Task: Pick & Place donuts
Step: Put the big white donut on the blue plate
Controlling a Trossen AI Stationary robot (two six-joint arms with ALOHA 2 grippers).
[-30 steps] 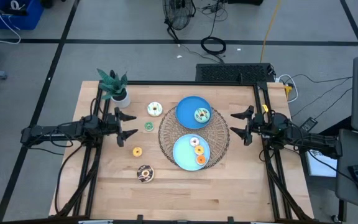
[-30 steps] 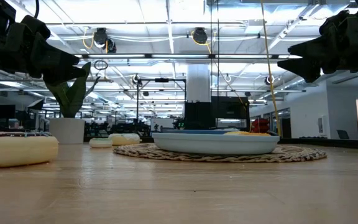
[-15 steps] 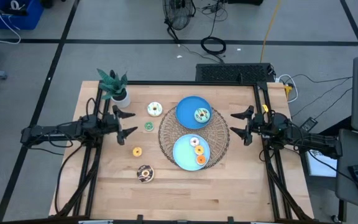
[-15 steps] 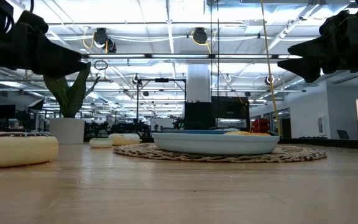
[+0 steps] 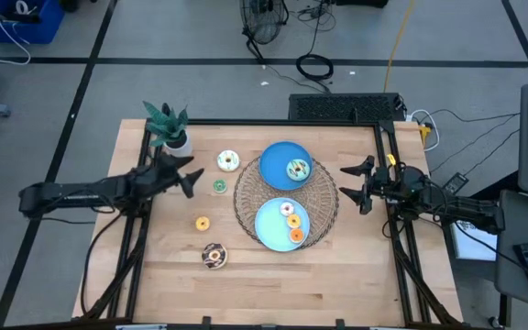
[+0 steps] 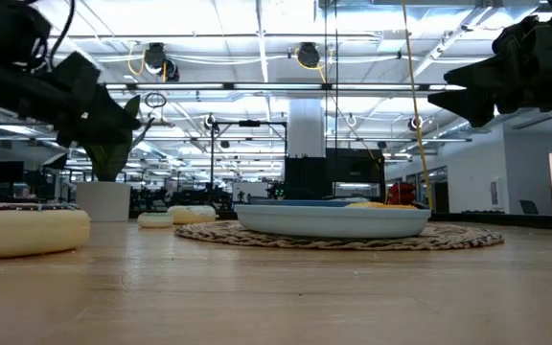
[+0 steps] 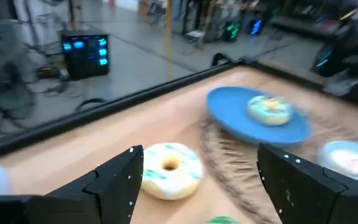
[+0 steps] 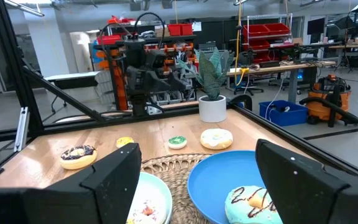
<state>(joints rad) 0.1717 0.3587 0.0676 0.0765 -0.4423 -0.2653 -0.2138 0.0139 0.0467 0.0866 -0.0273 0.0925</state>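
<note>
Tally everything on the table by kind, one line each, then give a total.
Donuts: 8
Blue plates: 2
Woven mat: 1
Potted plant: 1
Total: 12

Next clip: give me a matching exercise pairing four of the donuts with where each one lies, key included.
Column 1:
1. teal donut
2. chocolate donut
3. white donut
4. green donut

Column 2:
A. on bare table, nearest the potted plant
B. on the far blue plate
C. on bare table, nearest the front edge
D. on bare table, just off the woven mat, below the left gripper

Pairs: 1-B, 2-C, 3-A, 4-D
</note>
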